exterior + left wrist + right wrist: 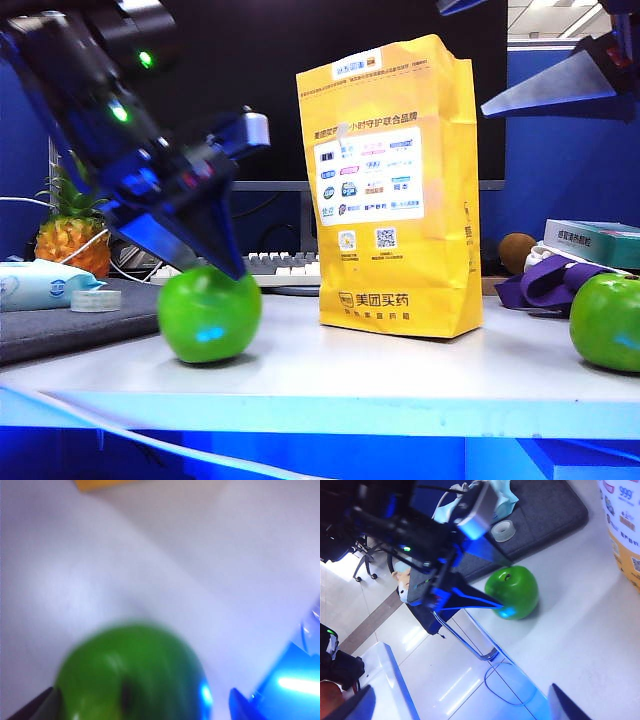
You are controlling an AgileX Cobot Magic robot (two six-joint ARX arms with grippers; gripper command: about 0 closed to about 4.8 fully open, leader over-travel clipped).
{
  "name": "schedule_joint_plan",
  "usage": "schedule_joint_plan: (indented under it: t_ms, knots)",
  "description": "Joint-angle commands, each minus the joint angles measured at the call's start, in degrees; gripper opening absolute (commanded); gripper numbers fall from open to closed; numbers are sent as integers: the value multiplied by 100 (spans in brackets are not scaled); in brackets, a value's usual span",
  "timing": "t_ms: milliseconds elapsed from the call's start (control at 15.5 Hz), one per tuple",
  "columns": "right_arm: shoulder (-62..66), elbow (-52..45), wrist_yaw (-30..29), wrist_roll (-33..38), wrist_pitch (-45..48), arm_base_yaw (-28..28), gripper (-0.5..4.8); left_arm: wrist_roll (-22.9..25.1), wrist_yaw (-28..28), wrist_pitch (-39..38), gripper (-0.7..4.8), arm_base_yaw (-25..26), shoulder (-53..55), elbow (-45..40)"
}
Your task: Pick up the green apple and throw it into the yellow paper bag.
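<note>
The green apple (210, 315) sits on the white table, left of the tall yellow paper bag (390, 190). My left gripper (215, 265) has come down over the apple's top, open. In the left wrist view the apple (130, 675) fills the gap between its fingertips (35, 707), and the blur hides whether they touch it. High at the right hangs my right gripper (465, 55), open and empty. Its wrist view looks down on the apple (512, 592), the left arm (420, 540) and the bag's edge (622, 525).
A second green apple (605, 320) rests at the table's right edge. Behind are a pineapple (70, 240), a wipes pack (40, 285), a tape roll (95, 300) on a grey mat (70, 330), a keyboard (285, 265), purple cloth (550, 280) and a box (600, 240).
</note>
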Motion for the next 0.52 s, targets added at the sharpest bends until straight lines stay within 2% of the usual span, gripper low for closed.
schedule_joint_plan:
  t_ms: [65, 388, 517]
  knots:
    - [-13, 35, 2, -37, 136, 13, 479, -87, 83, -146, 479, -33, 271, 44]
    - [-13, 35, 140, -81, 192, 13, 479, -39, 17, -378, 473, -31, 315, 44]
    - [-11, 35, 282, -81, 317, 13, 479, -37, -118, -409, 283, -33, 315, 52]
